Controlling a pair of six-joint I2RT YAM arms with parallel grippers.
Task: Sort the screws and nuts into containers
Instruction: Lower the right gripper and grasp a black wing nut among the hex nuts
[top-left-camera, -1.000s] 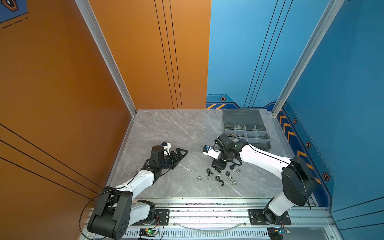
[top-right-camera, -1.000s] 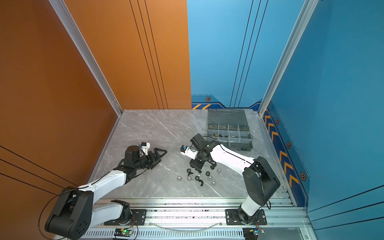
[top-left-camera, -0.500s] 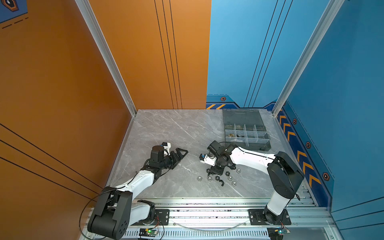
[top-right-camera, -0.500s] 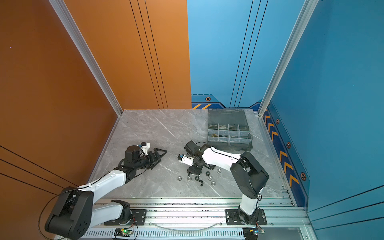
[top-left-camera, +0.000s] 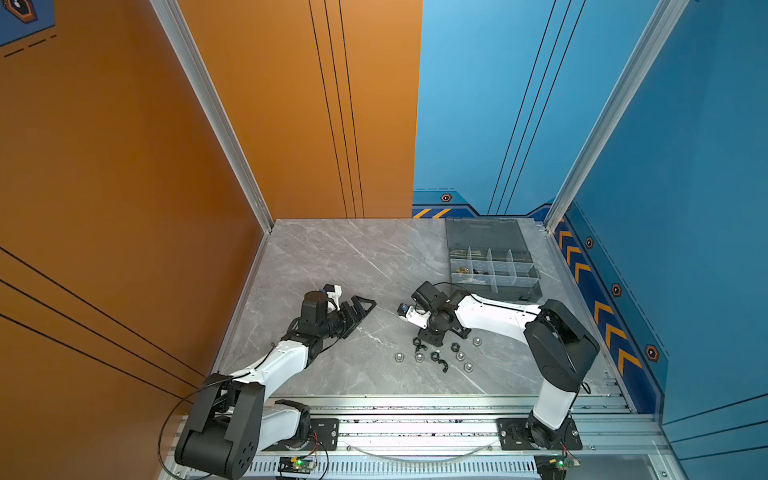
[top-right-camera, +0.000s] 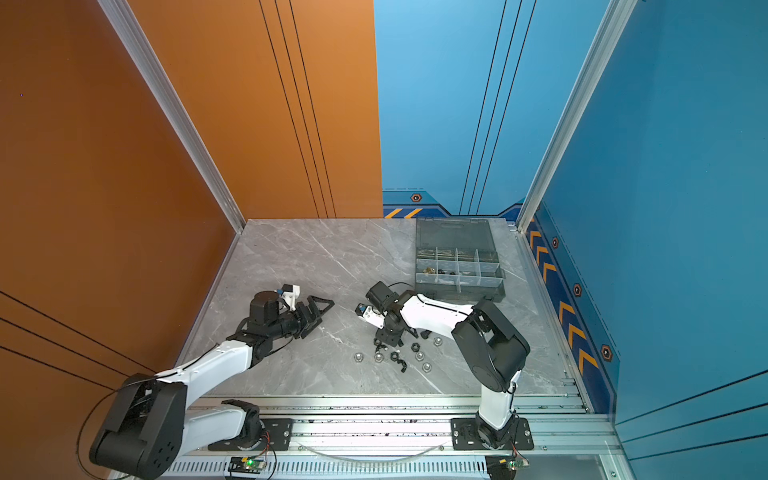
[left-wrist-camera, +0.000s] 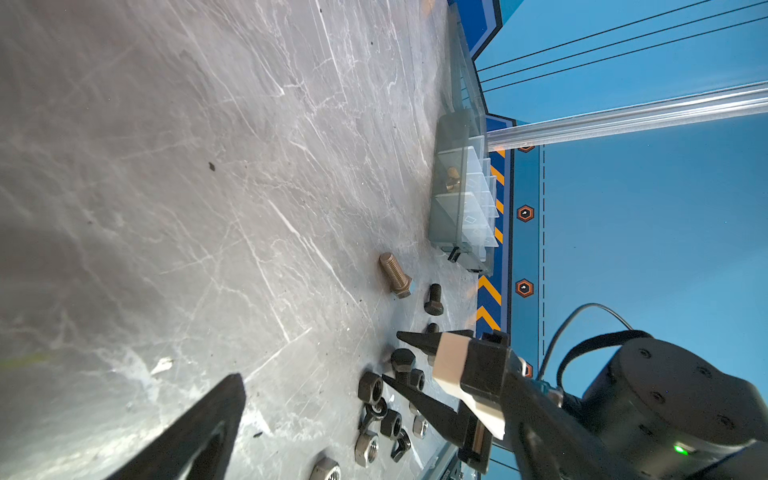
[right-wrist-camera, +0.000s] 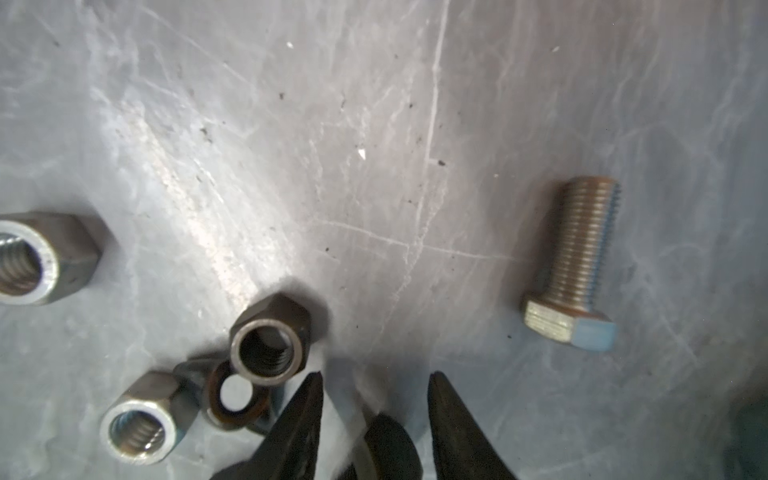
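Note:
My right gripper (top-left-camera: 430, 340) (top-right-camera: 388, 340) points down at the table, open, its tips (right-wrist-camera: 374, 376) on either side of a short black screw (left-wrist-camera: 402, 360) (right-wrist-camera: 386, 436) without touching it. A longer silver screw (right-wrist-camera: 577, 257) (left-wrist-camera: 395, 276) and another black screw (left-wrist-camera: 433, 299) lie just beyond. Loose nuts (top-left-camera: 436, 355) (top-right-camera: 395, 357) sit beside the tips: a dark hex nut (right-wrist-camera: 270, 336), a silver one (right-wrist-camera: 137, 419) and a wing nut (right-wrist-camera: 235, 395). My left gripper (top-left-camera: 372, 304) (top-right-camera: 330, 303) hovers empty to the left, rolled on its side, one finger (left-wrist-camera: 199, 424) showing far off centre.
The smoky-grey organiser box (top-left-camera: 507, 293) (top-right-camera: 469, 293) (left-wrist-camera: 444, 224) stands at the back right, its lid (top-left-camera: 482, 232) lying open behind it. Brass pieces (top-left-camera: 463, 271) lie in one compartment. The right arm's white forearm (top-left-camera: 494, 316) stretches in front of the box.
My right gripper has come down over the loose parts. Its opening looks the same. The left arm has not moved.

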